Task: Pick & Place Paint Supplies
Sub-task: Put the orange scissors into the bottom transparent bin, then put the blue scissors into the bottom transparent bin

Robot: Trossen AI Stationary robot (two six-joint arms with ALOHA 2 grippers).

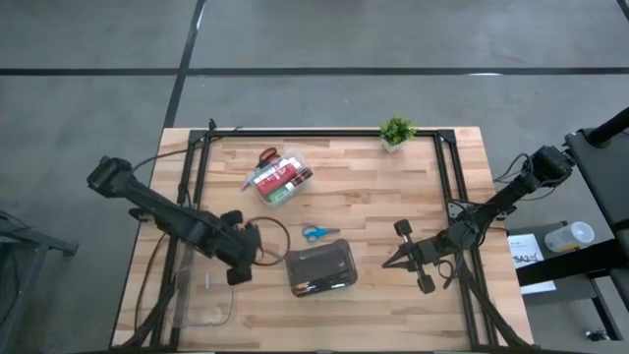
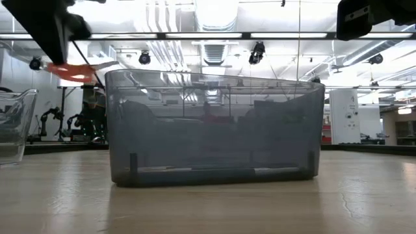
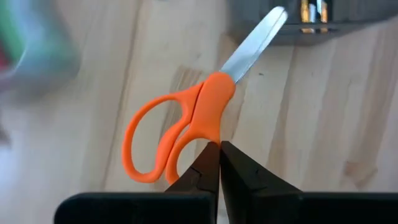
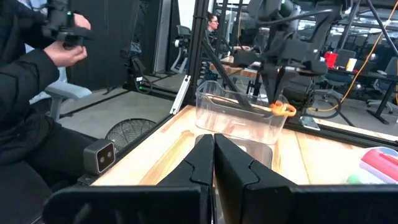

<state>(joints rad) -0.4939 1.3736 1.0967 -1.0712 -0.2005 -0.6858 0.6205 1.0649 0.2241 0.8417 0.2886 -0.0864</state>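
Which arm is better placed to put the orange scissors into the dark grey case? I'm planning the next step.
Left. Its gripper is shut on the orange scissors, lifted beside the dark grey case. The right gripper is shut, empty, on the case's other side.

Bright overhead strip lights (image 2: 214,36) — soft shadows; left wrist view blurred at edge.

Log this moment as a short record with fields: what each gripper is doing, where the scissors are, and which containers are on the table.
left gripper: shut on orange scissors, held in the air near the dark grey case
right gripper: shut, holding nothing, right of the case
blue scissors: flat on the table, just beyond the case
red scissors: beside the clear box of paint tubes
empty clear box: near-left corner of the table
potted plant: far edge
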